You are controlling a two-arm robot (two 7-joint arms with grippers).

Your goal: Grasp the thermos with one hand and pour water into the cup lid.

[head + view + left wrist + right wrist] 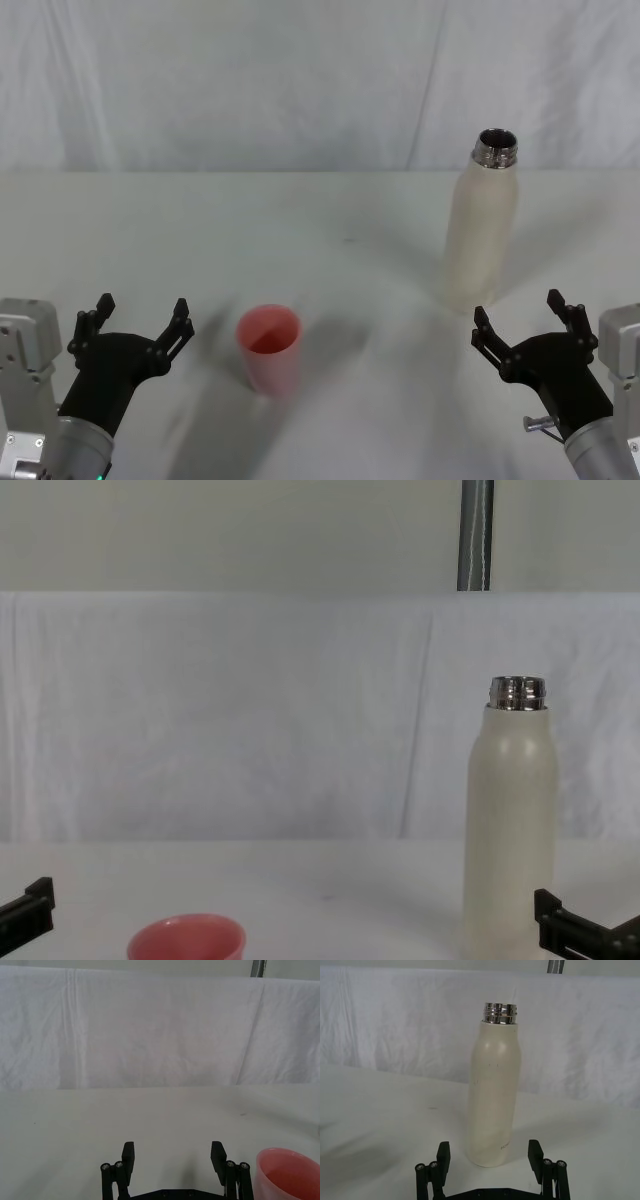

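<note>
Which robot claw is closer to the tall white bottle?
The right gripper. It sits open just in front of the thermos, while the left gripper, also open, is beside the pink cup lid.

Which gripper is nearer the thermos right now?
Right. The right gripper sits open just in front of the thermos; the left gripper is open across the table, beside the cup lid.

thermos (pixel 482 232) – 1 | cup lid (pixel 269 348) – 1 | tools – 2: left tool (pixel 140 322), right tool (pixel 520 318)

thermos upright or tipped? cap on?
Upright, uncapped: the thermos stands on the table, its bare steel neck open at the top.
</note>
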